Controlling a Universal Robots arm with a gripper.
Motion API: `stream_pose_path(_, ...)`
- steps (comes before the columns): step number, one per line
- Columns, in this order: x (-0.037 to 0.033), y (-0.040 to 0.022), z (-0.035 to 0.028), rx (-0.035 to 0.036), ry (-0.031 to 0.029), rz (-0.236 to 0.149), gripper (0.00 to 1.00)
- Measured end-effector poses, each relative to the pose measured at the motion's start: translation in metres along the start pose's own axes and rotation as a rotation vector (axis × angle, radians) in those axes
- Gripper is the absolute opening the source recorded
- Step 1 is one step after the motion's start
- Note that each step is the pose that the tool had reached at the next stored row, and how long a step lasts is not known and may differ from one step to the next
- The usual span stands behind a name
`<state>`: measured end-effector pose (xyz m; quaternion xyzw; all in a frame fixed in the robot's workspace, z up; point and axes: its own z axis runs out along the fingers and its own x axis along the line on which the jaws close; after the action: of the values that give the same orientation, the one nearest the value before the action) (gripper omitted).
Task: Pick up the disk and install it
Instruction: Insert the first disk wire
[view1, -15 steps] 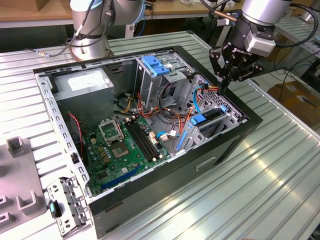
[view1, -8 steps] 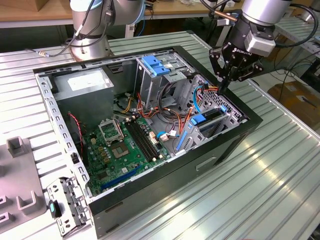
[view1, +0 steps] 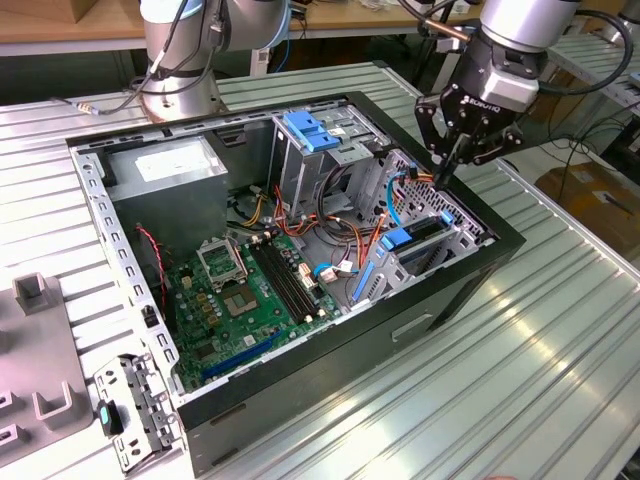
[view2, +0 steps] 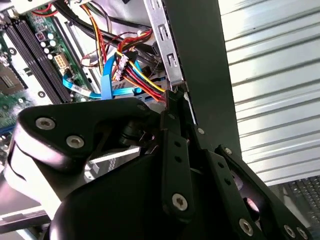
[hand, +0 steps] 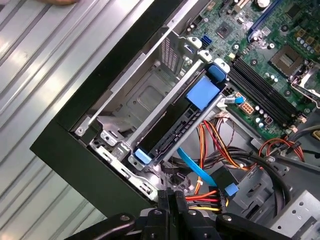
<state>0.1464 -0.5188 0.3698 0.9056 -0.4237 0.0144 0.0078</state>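
Note:
The disk (view1: 421, 240) stands on edge in the low drive bay at the open computer case's (view1: 300, 385) corner on the exterior view's right, its blue carrier rails showing. In the first wrist view the disk (hand: 175, 120) lies as a long dark slab with a blue tab, seated between the bay's metal walls. My gripper (view1: 444, 178) hangs just above the case's far wall, beyond the bay, shut with cables between its fingers. Its fingertips (hand: 172, 197) grip the orange and red cable bundle (hand: 207, 150), apart from the disk. In the second wrist view the gripper (view2: 172, 100) points at the case wall.
A tall metal cage with a blue latch (view1: 309, 130) stands at the case's back. The motherboard (view1: 250, 290) fills part of the case floor. A thin blue cable (hand: 197, 167) crosses below the bay. The arm's base (view1: 180, 70) sits behind the case; grey fixtures (view1: 40, 340) lie at the exterior view's left.

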Motion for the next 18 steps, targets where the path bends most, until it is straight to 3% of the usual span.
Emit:
stream_pose_path(11,0.0,-0.0001,0.0013,-0.0075,-0.0004,0.227,0.16)
stream_pose_path(18,0.0,-0.0001,0.0018,-0.0113,-0.0006,0.345,0.16)
